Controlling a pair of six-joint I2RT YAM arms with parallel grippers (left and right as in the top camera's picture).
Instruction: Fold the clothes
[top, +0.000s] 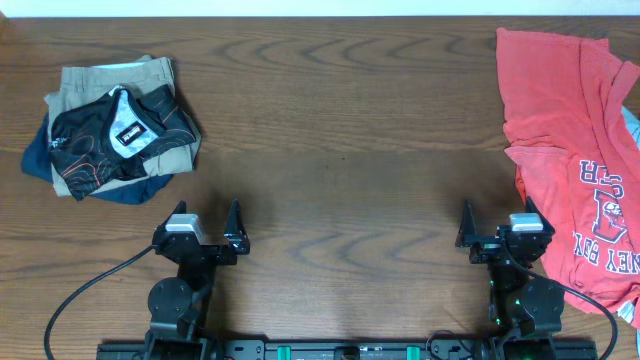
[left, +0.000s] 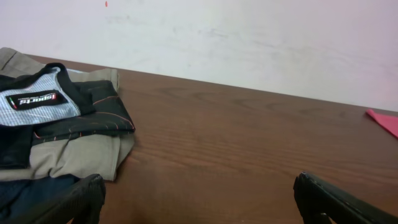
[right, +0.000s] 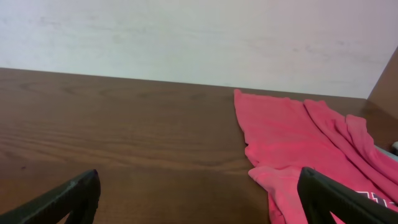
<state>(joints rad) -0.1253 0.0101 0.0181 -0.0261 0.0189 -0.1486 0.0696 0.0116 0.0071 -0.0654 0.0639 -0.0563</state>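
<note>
Just right of the right jaws, crumpled coral-red T-shirt (top: 570, 120); both jaws wide open, empty.

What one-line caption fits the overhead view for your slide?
Left fingers and right fingers open, idle; folded pile at left, crumpled coral-red T-shirt awaiting folding at right.

— What does everything rest on?
— A dark brown wooden table (top: 340, 120). Its grain runs left to right and it fills nearly the whole overhead frame.
— And behind it?
— A plain off-white wall (right: 186, 37), faintly scuffed, across the top of both wrist views.
— Anything else?
— A brown panel (right: 387, 78) at the right edge of the right wrist view; I can't tell what it is. The light is soft and even.
</note>
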